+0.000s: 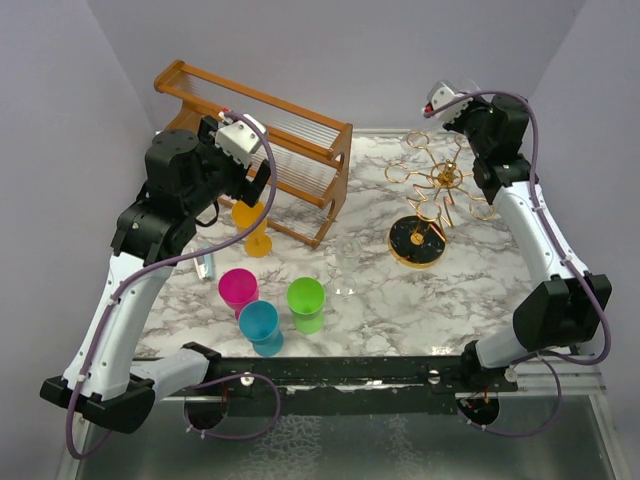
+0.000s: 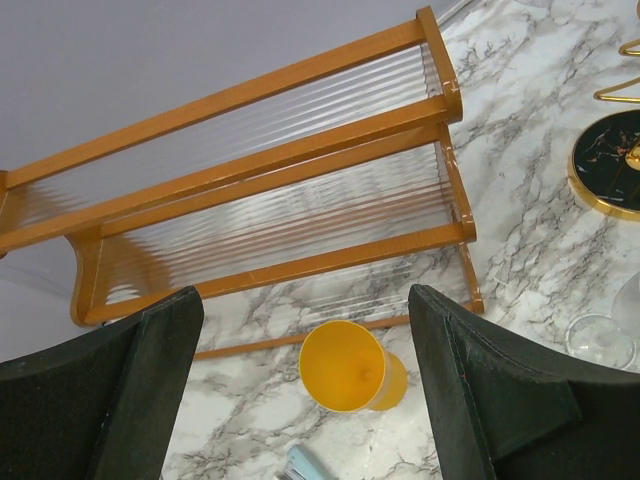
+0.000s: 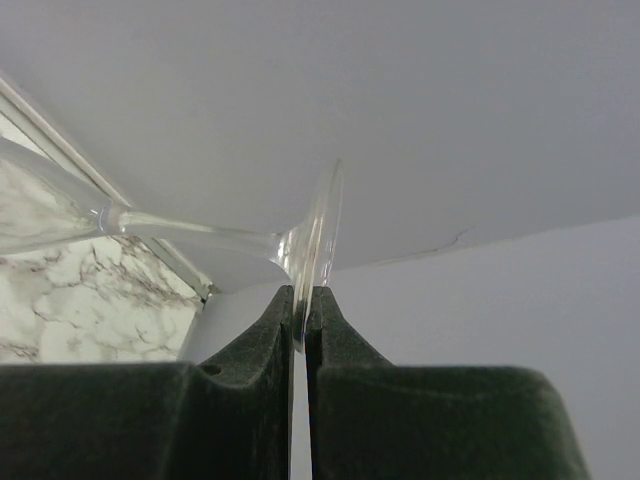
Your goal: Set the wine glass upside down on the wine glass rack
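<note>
As viewed from above, found the right end effector (image 1: pixel 441 99) raised at the far right, beyond the wine glass rack (image 1: pixel 437 182) standing on the marble worktop (image 1: pixel 370 300); could not make out its grip from there. Found the left end effector (image 1: pixel 258 188) spread wide above an orange cup (image 1: pixel 256 226), beside the wooden shelf (image 1: pixel 275 130). From the left wrist, saw both fingers (image 2: pixel 130 390) far apart, touching nothing, with the orange cup below and between them. From the right wrist, saw the right end effector pressed together on the thin foot of the wine glass (image 3: pixel 318 240), with stem sideways, bowl off to the left.
</note>
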`<state>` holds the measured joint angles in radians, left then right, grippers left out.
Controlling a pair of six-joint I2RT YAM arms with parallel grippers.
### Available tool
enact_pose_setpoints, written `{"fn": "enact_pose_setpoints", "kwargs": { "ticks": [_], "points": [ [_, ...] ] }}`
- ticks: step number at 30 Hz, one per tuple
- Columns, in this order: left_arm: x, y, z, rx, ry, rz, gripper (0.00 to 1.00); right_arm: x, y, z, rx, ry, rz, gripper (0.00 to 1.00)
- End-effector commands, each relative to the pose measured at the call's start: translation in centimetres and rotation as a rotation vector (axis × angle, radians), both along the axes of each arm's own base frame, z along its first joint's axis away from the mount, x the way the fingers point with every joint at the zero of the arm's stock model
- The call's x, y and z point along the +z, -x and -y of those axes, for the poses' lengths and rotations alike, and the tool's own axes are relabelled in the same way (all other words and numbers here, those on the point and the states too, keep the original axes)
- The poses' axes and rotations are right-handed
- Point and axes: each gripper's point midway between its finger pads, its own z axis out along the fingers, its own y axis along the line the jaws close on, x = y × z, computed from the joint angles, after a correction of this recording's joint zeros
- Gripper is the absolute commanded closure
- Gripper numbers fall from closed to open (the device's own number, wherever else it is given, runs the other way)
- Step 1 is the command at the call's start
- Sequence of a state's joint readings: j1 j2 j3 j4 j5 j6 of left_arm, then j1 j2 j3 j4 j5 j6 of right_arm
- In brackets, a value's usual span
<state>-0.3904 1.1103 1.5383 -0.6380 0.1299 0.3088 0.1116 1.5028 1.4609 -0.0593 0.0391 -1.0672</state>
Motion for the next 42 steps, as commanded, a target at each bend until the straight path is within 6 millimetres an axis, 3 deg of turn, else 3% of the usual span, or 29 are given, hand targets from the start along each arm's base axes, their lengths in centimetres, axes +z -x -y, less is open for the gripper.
{"fn": "enact_pose_setpoints", "kwargs": {
  "ticks": [1,13,32,42],
  "points": [
    [-0.3,0.5,0.2,-0.027,-0.009,-0.002,0.13,2.5,0.3,-1.5,0.096,0.175,0.080,0.99],
    [-0.3,-0.6,0.5,-0.025,-0.028,-0.006,0.13,-1.2,1.1,-4.5,0.328,0.354,-0.149,0.99],
    [0.5,-0.8,-0.1,-0.007,-0.049,0.027,0.13,-1.3,3.1,-5.8,0.464,0.494,-0.206,0.99],
    [0.8,-0.5,-0.8,0.010,-0.074,0.053,0.13,-1.2,4.8,-7.5,0.589,0.528,-0.203,0.99]
  ]
}}
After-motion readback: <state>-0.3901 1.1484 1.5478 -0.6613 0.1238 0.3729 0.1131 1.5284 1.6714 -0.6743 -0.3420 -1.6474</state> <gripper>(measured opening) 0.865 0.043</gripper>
